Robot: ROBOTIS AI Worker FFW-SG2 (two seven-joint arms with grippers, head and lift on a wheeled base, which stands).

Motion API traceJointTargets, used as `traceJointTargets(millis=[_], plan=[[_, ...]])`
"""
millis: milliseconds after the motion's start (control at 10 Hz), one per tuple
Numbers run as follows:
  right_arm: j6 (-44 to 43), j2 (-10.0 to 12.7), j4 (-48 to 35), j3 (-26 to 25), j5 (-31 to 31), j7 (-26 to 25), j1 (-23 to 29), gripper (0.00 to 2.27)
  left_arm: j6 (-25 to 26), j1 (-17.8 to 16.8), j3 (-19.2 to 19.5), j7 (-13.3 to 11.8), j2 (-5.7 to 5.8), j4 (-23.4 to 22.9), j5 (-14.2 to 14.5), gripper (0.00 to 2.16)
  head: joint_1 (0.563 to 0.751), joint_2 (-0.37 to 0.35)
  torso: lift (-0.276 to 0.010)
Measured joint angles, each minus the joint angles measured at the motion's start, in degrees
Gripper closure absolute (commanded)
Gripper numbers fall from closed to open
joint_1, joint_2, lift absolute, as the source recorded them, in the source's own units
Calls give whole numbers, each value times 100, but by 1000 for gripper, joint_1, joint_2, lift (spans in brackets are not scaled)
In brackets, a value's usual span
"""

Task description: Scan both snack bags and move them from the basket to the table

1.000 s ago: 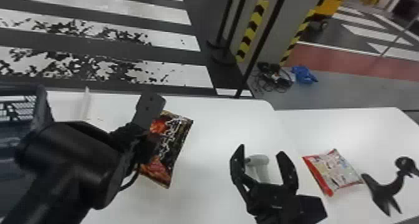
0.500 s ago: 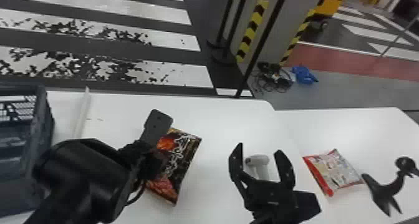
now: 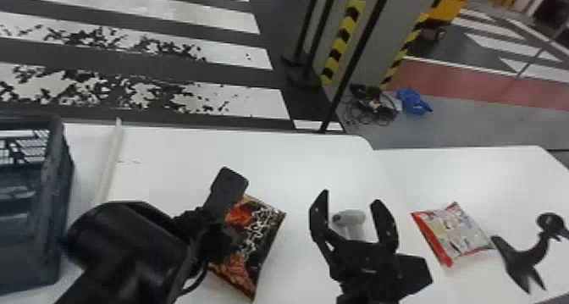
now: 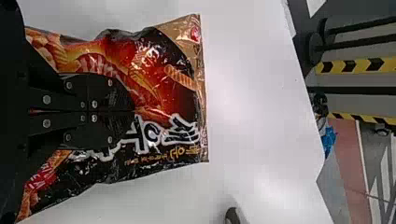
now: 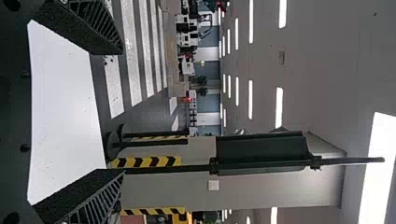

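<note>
With the left tool, gripping the glossy black-and-red plastic snack bag, and closing both flat black fingers together on it. Holding this bag over the white, smooth-topped bench, well apart from the dark grey-blue plastic basket at far left. Not being able to tell about contact between bag and bench.

With the right tool, holding nothing, and spreading both fingers wide apart. Seeing through this gap the pale grey scanner of rounded, pistol-like shape, but not touching it.

More to the right, seeing the red-and-white snack bag of pillow shape, lying flat on the second white bench, outside of the basket. Near its right edge, seeing also the black bird-shaped object. Between the basket and the black-and-red bag, noticing the long, narrow white strip.

Beyond the benches, looking on the floor at the tangled dark cables, and just beside them, at the crumpled bright-blue thing.
</note>
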Motion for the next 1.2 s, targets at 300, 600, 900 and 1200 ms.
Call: traceJointTargets(millis=[300, 600, 900, 1200], plan=[[-19, 8, -3, 7, 0, -11, -8, 6, -30, -5, -339, 14, 0, 27, 2, 2000, 695, -350, -98], [-61, 3, -65, -19, 1, -14, 36, 6, -24, 72, -272, 15, 0, -206, -21, -1, 695, -350, -98], [-44, 4, -158, -9, 31, -13, 53, 6, 181, 336, -143, 131, 0, -776, -97, 29, 695, -350, -98], [1, -1, -224, -33, 39, -10, 45, 6, 640, 614, 169, 211, 0, -1749, -340, 33, 695, -350, -98]])
